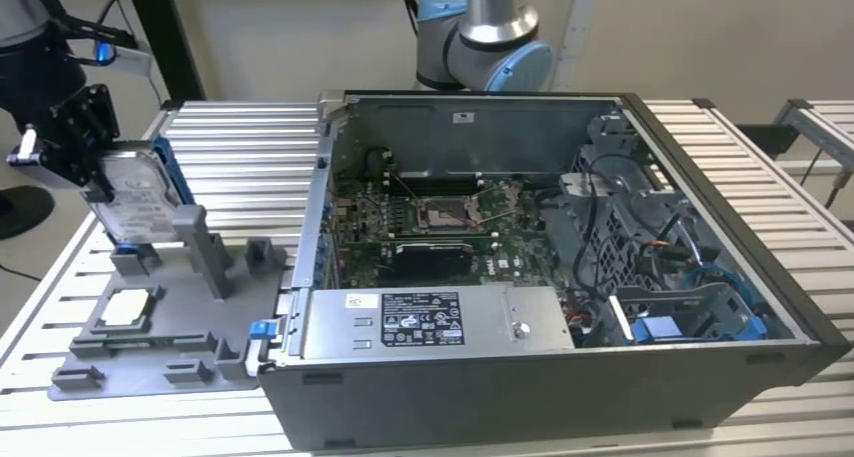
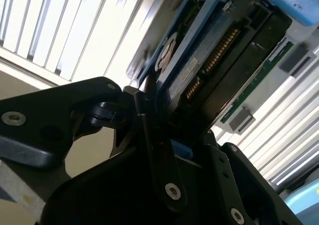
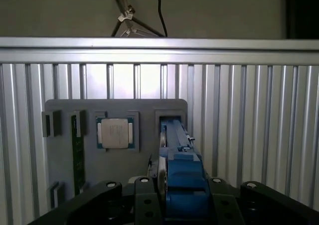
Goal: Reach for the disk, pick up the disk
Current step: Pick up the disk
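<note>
Your tool was clamped on the disk, with its fingers pressed against the blue frame in the second wrist view. The disk stood on edge at the exterior view's left, its lower end at a slot of the grey holder on the slatted surface; you could not tell whether it touched the slot. A square chip lay in the holder near it.

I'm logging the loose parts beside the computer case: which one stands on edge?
The disk, blue-framed, stands upright with the gripper at its top edge; the white-topped chip lies flat.
</note>
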Action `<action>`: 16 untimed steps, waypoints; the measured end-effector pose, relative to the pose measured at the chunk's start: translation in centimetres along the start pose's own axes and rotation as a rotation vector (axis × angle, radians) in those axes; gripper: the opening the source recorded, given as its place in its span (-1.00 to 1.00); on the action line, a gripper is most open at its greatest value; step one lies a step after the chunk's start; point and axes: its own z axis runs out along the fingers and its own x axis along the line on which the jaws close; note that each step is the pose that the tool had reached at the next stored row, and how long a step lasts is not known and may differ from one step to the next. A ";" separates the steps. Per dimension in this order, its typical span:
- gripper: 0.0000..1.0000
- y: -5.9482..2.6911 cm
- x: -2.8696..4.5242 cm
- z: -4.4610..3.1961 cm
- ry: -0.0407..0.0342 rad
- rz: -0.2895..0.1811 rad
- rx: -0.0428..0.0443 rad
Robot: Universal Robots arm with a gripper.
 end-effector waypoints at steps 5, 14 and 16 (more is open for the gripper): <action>-1.00 -0.02 -0.03 -0.95 0.0000 0.000 -0.0001; -1.00 -0.04 -0.10 -2.80 0.0000 0.000 0.0000; -1.00 -0.05 -0.11 -3.16 0.0000 0.000 -0.0001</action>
